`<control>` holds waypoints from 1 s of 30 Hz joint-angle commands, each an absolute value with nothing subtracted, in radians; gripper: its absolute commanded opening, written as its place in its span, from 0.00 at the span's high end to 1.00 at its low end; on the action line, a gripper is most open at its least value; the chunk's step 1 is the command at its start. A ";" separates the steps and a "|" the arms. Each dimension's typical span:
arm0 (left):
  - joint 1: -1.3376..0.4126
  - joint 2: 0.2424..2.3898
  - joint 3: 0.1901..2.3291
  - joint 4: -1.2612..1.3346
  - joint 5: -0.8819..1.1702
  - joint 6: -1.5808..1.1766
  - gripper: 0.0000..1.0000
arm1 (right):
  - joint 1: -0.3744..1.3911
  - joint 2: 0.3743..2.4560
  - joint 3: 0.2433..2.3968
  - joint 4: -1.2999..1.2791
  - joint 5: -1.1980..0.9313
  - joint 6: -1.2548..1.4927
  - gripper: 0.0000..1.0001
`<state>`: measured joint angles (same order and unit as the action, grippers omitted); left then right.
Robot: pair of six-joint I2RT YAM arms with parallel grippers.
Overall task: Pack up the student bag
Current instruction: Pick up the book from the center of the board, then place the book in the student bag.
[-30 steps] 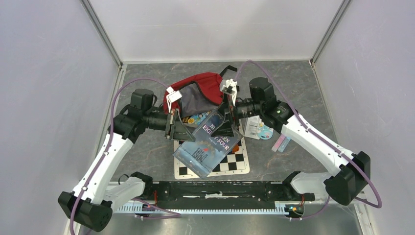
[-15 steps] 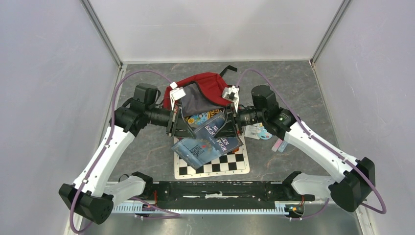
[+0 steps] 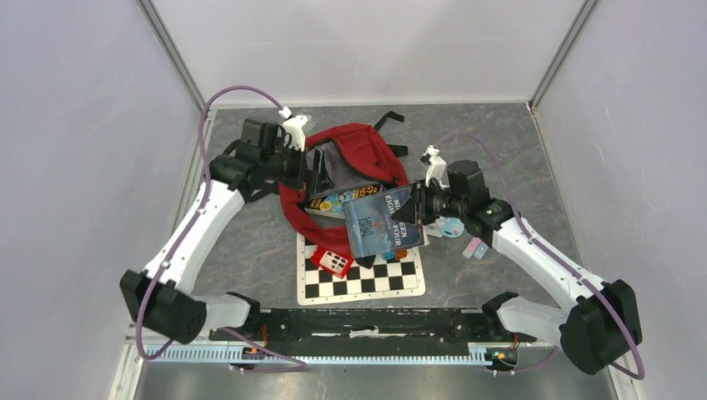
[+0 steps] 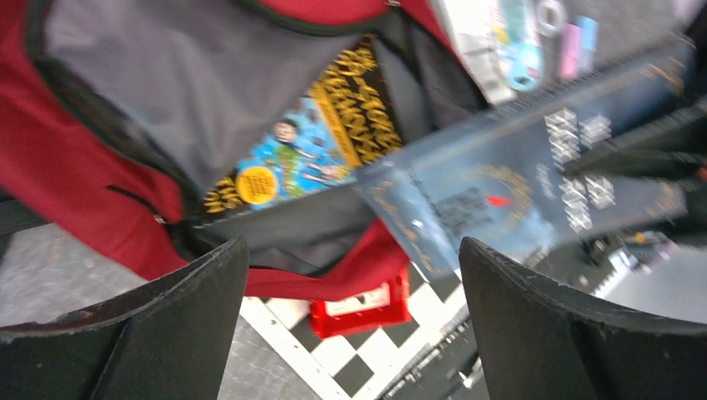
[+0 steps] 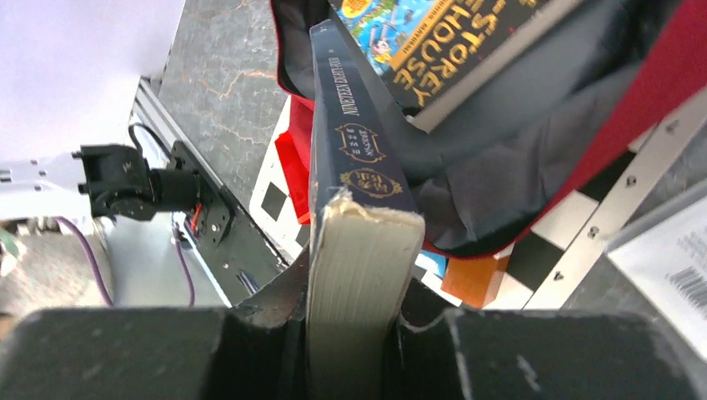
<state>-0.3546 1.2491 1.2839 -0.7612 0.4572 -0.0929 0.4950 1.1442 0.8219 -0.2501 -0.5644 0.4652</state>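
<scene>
Clamping the blue book point(image 5: 354, 150), the right gripper point(image 5: 354, 329) holds it at the mouth of the student bag point(image 3: 358, 137), near the table's point(image 3: 250, 242) middle; left gripper point(image 4: 354, 325) gapes empty. One picture book point(image 4: 308, 142) packed; red box point(image 3: 336, 263) waits outside.

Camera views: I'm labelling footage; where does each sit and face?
Top external: overhead behind the robot, looking down on the table; both arms show.
Left wrist: on the left arm, facing the student bag; open left gripper below.
Right wrist: on the right arm, looking along the blue book the right gripper clamps.
All share: student bag, blue book.
</scene>
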 commanded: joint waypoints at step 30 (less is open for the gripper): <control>-0.104 1.768 1.335 -0.044 0.815 -0.668 0.98 | 0.522 1.034 0.642 0.273 -0.285 1.161 1.00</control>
